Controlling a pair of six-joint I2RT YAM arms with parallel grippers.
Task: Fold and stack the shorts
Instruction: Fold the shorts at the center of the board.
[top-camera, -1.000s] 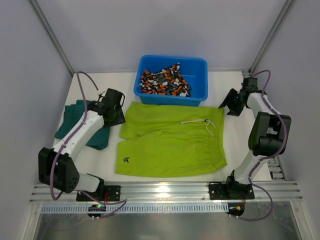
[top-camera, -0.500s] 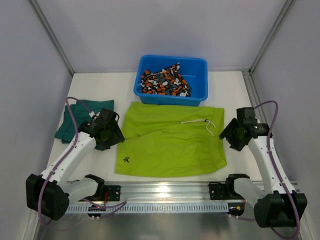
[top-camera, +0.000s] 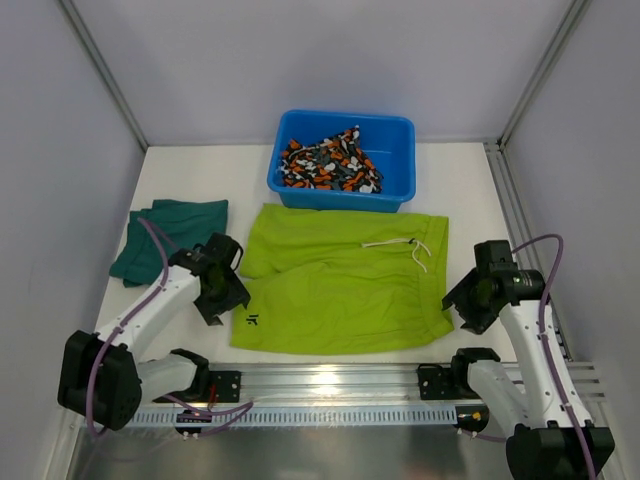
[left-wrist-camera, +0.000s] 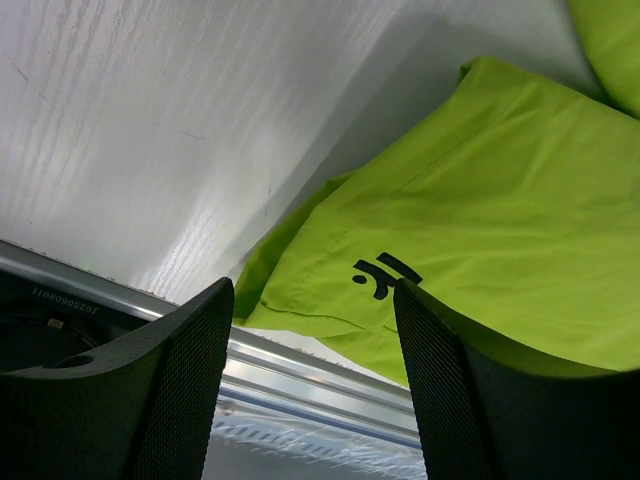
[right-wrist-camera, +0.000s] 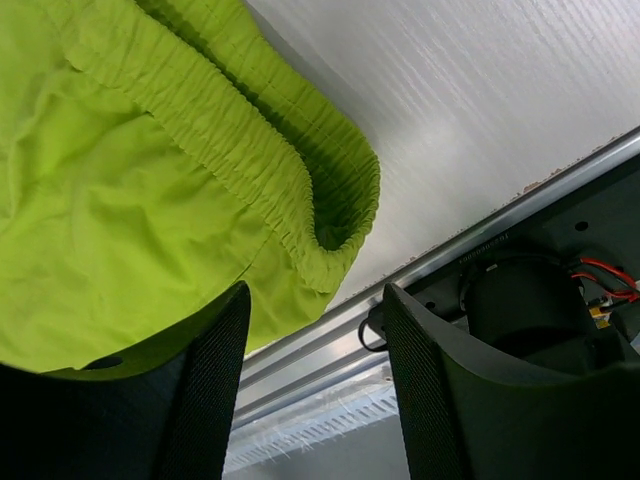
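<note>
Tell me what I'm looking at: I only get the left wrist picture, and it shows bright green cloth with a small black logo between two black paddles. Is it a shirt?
Observer: No. The top view shows lime shorts, spread out flat.
Operator: Is the other arm near them too?
Observer: Yes. The right gripper hangs open by their near right corner, holding nothing.
Operator: Any other clothes around?
Observer: Camouflage shorts sit bunched in a blue tub behind the lime pair.
</note>
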